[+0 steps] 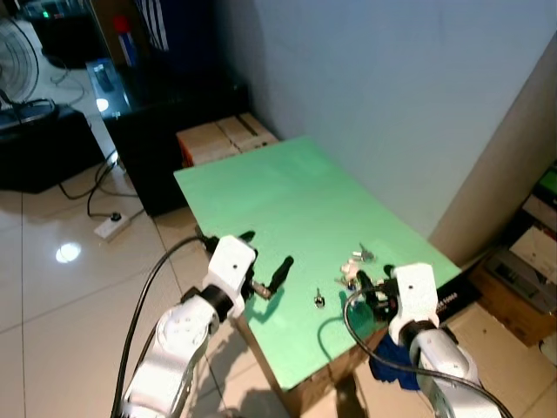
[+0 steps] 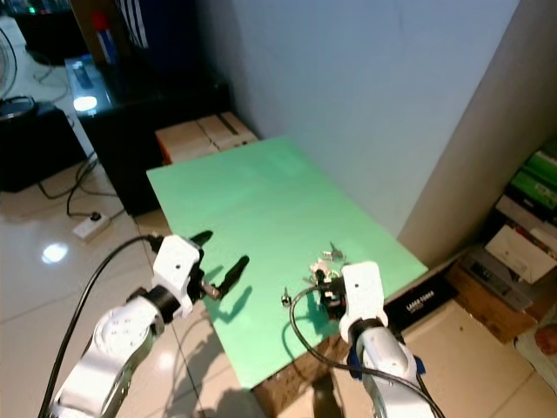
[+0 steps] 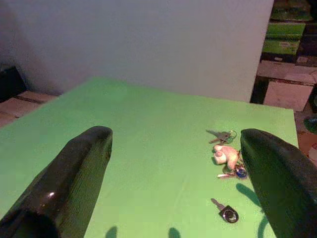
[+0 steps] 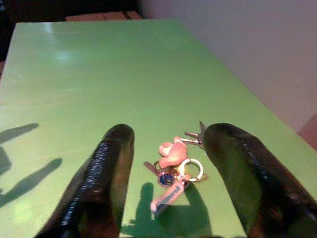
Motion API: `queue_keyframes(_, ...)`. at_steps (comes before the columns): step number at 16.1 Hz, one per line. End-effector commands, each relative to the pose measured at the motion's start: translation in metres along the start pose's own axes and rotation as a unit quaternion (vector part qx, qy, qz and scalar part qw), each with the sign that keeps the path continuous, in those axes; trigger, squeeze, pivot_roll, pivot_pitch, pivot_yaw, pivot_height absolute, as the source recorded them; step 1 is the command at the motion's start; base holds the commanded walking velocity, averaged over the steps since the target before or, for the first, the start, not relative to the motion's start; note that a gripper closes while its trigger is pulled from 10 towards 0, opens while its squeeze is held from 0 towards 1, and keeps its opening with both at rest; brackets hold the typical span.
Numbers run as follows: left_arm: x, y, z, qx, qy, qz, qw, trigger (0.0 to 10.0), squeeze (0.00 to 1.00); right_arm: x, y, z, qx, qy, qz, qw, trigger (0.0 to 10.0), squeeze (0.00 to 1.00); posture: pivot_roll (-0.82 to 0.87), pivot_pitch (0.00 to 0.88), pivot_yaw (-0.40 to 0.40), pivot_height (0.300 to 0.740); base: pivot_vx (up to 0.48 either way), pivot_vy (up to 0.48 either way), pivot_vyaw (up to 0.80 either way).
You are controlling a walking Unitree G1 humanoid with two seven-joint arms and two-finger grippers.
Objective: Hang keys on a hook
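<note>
Green table (image 1: 270, 200) lay under both my arms. My right gripper (image 4: 171, 148) hung with its fingers spread, the keys (image 4: 174, 168) on the tabletop between them. My left gripper (image 1: 265, 261) hovered released, a single key (image 3: 225, 212) ahead of it.

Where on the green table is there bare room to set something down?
The far half of the green table, toward the wall, is bare. The near edge is crowded: key bunch under the open right hand, single key, open left hand.
</note>
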State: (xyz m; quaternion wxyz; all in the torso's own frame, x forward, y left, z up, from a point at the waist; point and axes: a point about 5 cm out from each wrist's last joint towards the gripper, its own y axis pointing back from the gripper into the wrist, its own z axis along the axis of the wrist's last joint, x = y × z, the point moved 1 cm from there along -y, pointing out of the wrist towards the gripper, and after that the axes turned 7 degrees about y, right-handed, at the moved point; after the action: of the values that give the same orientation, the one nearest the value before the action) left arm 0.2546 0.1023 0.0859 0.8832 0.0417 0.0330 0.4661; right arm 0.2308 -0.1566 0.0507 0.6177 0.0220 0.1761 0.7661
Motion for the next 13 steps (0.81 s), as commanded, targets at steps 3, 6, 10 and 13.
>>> queue_keyframes(3, 0.001, 0.0, 0.006, -0.005, 0.001, -0.004, 1.0, 10.0, 1.0, -0.001, 0.0, 0.004, -0.005, -0.008, 0.0, 1.0, 10.0, 1.0, -0.07, 0.0, 0.034, 0.74, 0.0, 0.0, 0.0)
queue_keyframes(6, 0.002, 0.0, 0.006, -0.002, 0.003, -0.005, 1.0, 10.0, 1.0, -0.002, -0.001, 0.004, -0.002, -0.01, -0.001, 1.0, 10.0, 1.0, -0.07, 0.0, 0.036, 0.74, 0.0, 0.0, 0.0)
queue_keyframes(10, 0.009, -0.002, 0.011, -0.003, -0.047, 0.005, 0.999, 10.0, 1.0, -0.006, -0.009, 0.002, 0.014, 0.016, -0.011, 1.0, 10.0, 1.0, -0.06, 0.0, 0.045, 0.74, 0.0, 0.0, 0.0)
queue_keyframes(13, 0.016, 0.002, 0.013, 0.003, -0.071, 0.002, 0.997, 10.0, 0.44, -0.005, -0.025, -0.009, 0.041, 0.041, -0.001, 0.998, 10.0, 0.0, -0.04, 0.011, 0.064, 0.74, 0.0, 0.0, 0.0)
